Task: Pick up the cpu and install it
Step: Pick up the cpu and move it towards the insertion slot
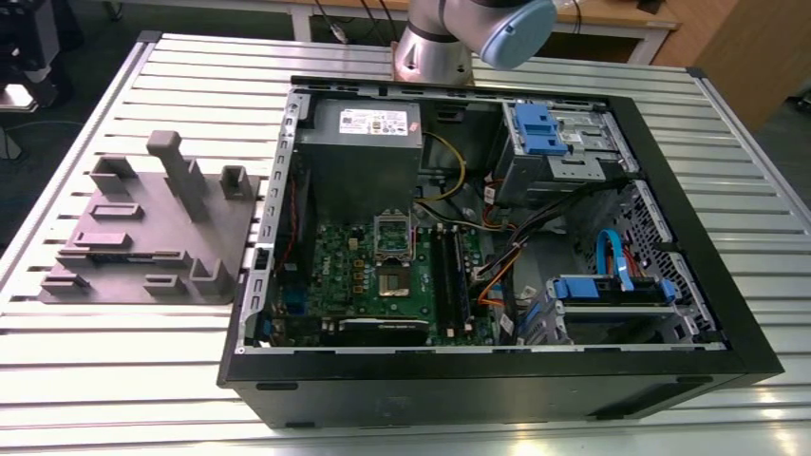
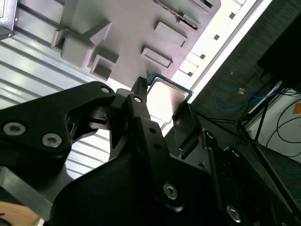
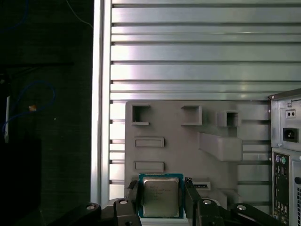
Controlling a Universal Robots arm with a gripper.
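Cpu (image 3: 161,196) is pinched between the two black fingers (image 3: 192,200), which are closed against its opposite edges, its silvery top plate facing the camera in the first wrist view (the second wrist view shows the same hold at a slant). It is held up above the grey moulded tray (image 3: 178,141). In the exterior view that tray lies on the slatted worktop (image 1: 127,361) at the frame's left, just beside the open computer case (image 1: 507,380) filling centre and right.
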